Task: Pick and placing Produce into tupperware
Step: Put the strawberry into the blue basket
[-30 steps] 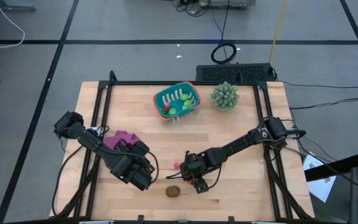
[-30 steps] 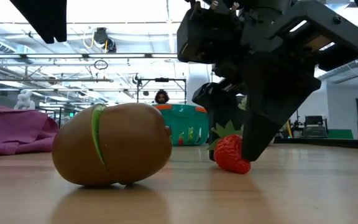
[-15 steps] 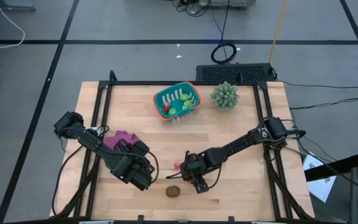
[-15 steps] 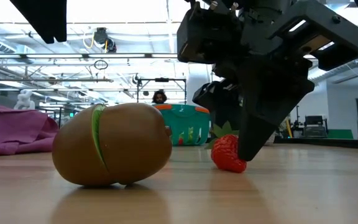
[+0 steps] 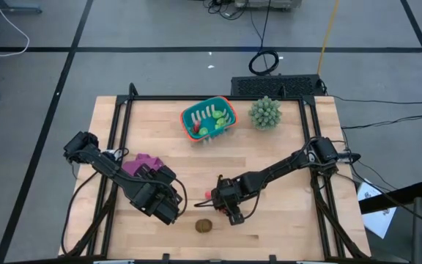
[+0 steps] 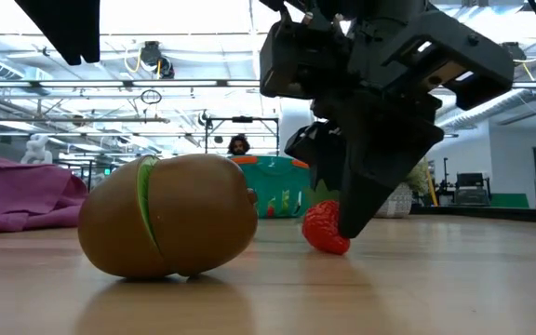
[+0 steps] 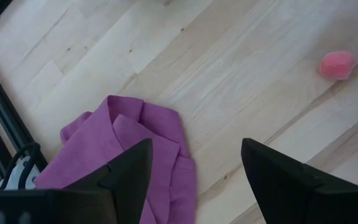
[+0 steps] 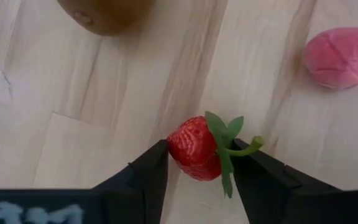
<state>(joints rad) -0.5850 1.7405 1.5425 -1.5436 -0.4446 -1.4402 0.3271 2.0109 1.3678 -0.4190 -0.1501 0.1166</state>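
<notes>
A red toy strawberry (image 8: pixel 194 149) lies on the table between the fingers of my right gripper (image 8: pixel 202 171), which reaches down near the table's front middle (image 5: pixel 215 202). In the low view the strawberry (image 6: pixel 324 229) shows beside one dark finger. A brown oval fruit (image 5: pixel 204 226) rests on its side close by, toward the near edge. A pink piece (image 5: pixel 207 195) lies just beyond the gripper. The teal basket (image 5: pixel 209 119) stands at the far middle with green and red pieces inside. My left gripper (image 7: pixel 194 171) hovers open over the purple cloth (image 7: pixel 129 155). My right gripper pinches the strawberry's red body (image 8: pixel 178 144) and leafy cap (image 8: pixel 229 163) between its two fingers. The fingers (image 6: pixel 356 200) come from above, slanting down from the table's right. The strawberry sits tilted with its underside (image 6: pixel 328 247) on or just at the wood.
A spiky pale-green plant (image 5: pixel 265 112) stands right of the basket. The purple cloth (image 5: pixel 143 163) lies bunched on the table's left under the left arm. Black frame rails run along the table's left and right sides. Bare wood lies between the gripper and the basket.
My right gripper has shifted a little toward the table's left, and the strawberry has slid along the wood with it and tipped slightly. The brown fruit, the pink piece and the left arm have stayed where they were.
</notes>
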